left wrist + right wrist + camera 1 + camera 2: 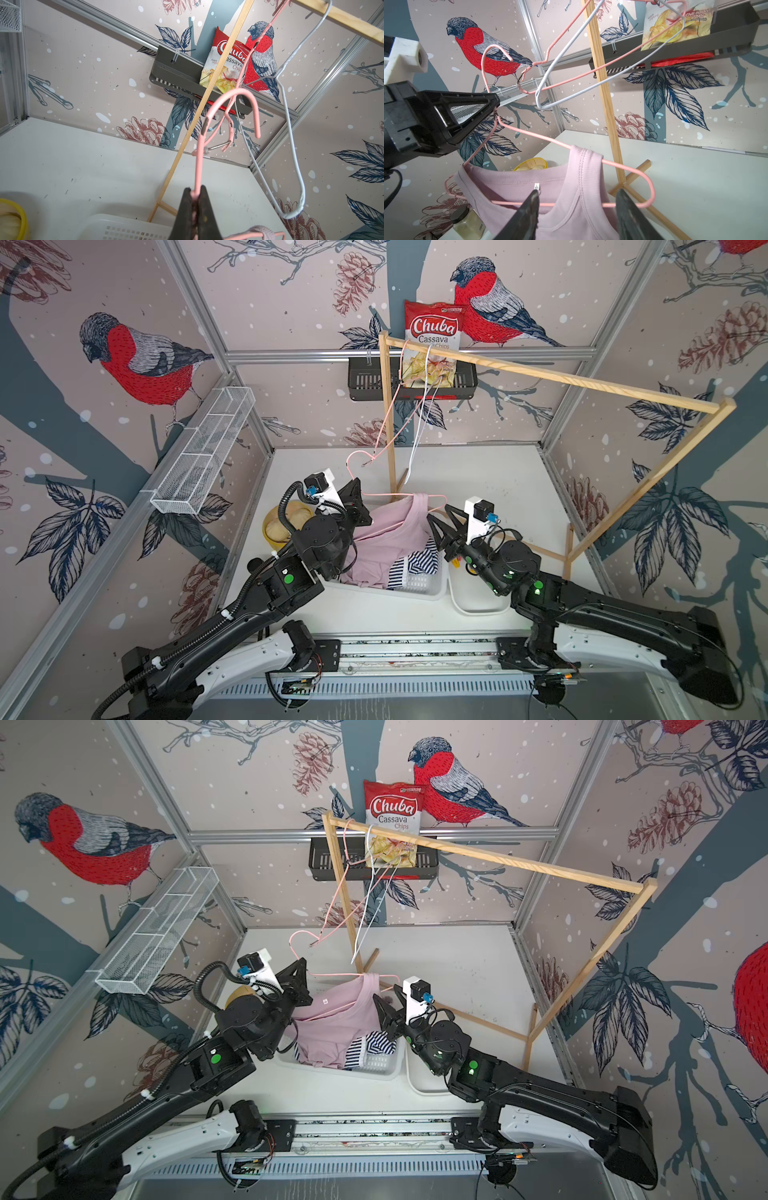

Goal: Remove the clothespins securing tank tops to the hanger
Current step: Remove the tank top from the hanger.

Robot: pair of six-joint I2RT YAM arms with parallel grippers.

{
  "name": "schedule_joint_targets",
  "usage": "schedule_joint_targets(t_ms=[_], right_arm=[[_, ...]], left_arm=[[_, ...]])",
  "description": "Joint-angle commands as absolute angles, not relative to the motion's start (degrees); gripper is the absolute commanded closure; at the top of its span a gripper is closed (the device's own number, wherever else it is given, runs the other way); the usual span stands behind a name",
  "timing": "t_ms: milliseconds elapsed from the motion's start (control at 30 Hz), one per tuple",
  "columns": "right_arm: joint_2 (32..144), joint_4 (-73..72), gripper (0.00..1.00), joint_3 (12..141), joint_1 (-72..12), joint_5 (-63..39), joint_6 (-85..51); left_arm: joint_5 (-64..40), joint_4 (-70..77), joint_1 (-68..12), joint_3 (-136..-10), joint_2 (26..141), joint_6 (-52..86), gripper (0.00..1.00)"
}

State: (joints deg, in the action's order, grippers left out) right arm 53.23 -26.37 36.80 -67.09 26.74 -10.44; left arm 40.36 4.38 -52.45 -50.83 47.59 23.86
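My left gripper (352, 483) (195, 190) is shut on the neck of the pink wire hanger (382, 494) (529, 135), just below its hook. It holds the hanger over the white basket (419, 587). A pale mauve tank top (390, 531) (529, 187) hangs from the hanger, one strap over each shoulder. My right gripper (442, 515) (578, 192) stands open at the hanger's right end, with its fingers on either side of that strap and the lower bar. A striped tank top (415, 566) lies in the basket. No clothespins show on the hanger; a small yellow bit (457, 561) under my right wrist may be one.
A white tray (478, 605) sits right of the basket and a yellow bowl (274, 526) sits left of it. The wooden rack (540, 373) spans the back right, with a pink and a white bare hanger (415, 435) hooked on it. A small jar (469, 224) stands nearby.
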Motion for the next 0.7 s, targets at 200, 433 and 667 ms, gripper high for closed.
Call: schedule_joint_targets(t_ms=[200, 433, 667], right_arm=[[60.0, -33.1, 0.41, 40.3, -67.2, 24.4, -9.5], [64.9, -34.2, 0.41, 43.3, -66.2, 24.4, -9.5], [67.2, -33.0, 0.88, 45.8, -64.6, 23.8, -8.8]], left_arm=[[39.9, 9.1, -52.6, -52.3, 45.5, 22.3, 1.0], [38.7, 8.3, -52.6, -52.9, 44.8, 23.2, 1.0], [40.1, 7.0, -52.5, -52.0, 44.1, 24.2, 1.0]])
